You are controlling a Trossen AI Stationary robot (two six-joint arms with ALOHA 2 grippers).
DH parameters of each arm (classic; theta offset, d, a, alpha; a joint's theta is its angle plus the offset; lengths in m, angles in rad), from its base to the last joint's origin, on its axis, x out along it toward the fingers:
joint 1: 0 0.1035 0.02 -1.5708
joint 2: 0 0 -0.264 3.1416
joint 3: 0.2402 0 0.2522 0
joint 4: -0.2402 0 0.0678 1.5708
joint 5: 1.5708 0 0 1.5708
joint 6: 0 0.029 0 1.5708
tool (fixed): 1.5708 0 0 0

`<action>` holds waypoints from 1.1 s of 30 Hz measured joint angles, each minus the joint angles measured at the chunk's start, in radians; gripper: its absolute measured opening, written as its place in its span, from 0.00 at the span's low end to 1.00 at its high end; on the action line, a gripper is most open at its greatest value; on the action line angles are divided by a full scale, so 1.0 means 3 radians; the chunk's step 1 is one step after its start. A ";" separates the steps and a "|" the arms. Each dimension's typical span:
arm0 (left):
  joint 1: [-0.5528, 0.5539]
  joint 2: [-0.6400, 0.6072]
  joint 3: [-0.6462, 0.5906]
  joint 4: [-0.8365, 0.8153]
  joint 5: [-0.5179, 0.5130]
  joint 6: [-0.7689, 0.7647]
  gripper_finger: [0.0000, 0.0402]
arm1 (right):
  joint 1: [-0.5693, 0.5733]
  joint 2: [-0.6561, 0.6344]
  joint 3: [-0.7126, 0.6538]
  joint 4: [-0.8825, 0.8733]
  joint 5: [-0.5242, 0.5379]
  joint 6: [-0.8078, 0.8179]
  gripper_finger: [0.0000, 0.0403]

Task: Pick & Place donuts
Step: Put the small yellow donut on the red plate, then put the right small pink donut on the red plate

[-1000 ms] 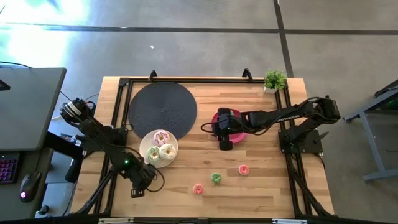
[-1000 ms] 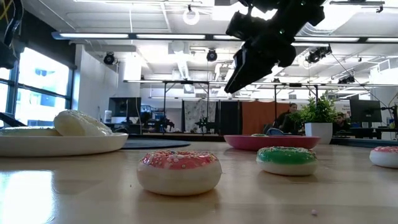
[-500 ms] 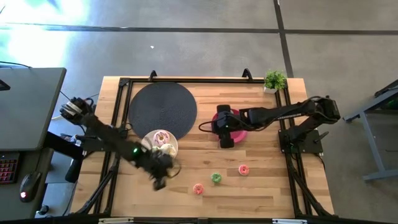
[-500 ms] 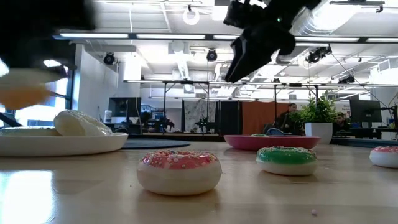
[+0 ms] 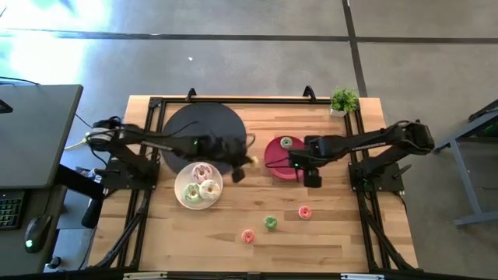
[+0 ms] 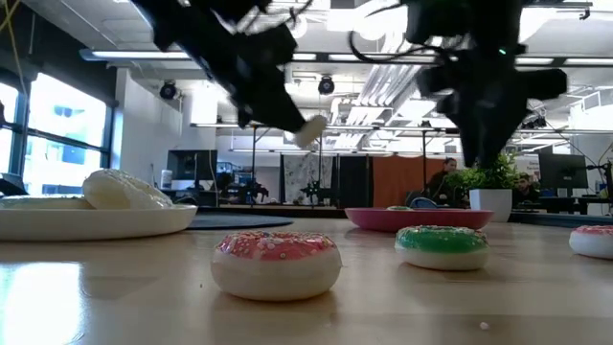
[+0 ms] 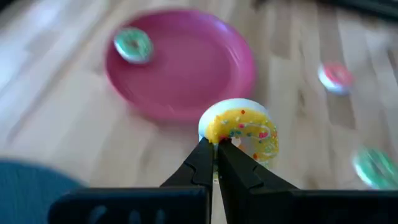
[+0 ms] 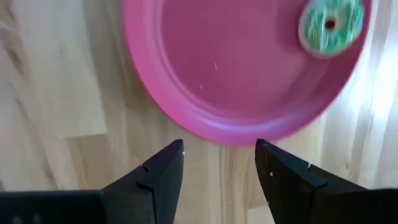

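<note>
My left gripper (image 5: 243, 165) is shut on a small yellow donut (image 7: 241, 129) in the air just left of the pink plate (image 5: 274, 155); both also show in the low view (image 6: 308, 131). A small green donut (image 5: 286, 143) lies flat on the pink plate. My right gripper (image 8: 219, 148) is open and empty above the plate's near right edge (image 5: 311, 176). Three larger donuts lie on the white plate (image 5: 180, 199). A green donut (image 5: 270, 222), a pink one (image 5: 305, 211) and an orange-pink one (image 5: 248, 236) lie flat on the table. My left gripper pinches the yellow donut's rim (image 7: 214, 132) between its two fingertips. The fingers come from the table's left, slanting down. The donut stands out beyond the tips, tilted, iced face toward the wrist camera, lifted clear of the table.
A round black mat (image 5: 202, 132) lies at the far left under the left arm. A small potted plant (image 5: 343, 101) stands at the far right corner. A black frame (image 5: 156, 105) runs along the table's edges. Bare wood lies between the two plates.
My left gripper has swung from the table's near left corner over the white plate toward the pink plate, going right and toward the far edge, carrying the yellow donut clear of the table. My right gripper has gone from above the pink plate toward the table's right edge, uncovering the green donut.
</note>
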 joint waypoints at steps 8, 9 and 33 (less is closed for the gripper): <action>0.0506 0.0882 0.0000 0.1529 0.0164 -0.0123 0.01 | 0.0153 -0.0628 -0.0712 0.0532 0.0099 0.0436 0.47; 0.0530 0.0996 0.0000 0.1728 0.0215 -0.0183 0.01 | 0.0167 -0.0703 -0.0771 0.0571 0.0106 0.0494 0.47; 0.0547 0.1760 0.1678 -0.0390 0.0125 0.0632 0.31 | 0.0205 -0.1245 -0.1073 0.1073 0.0063 0.0772 0.47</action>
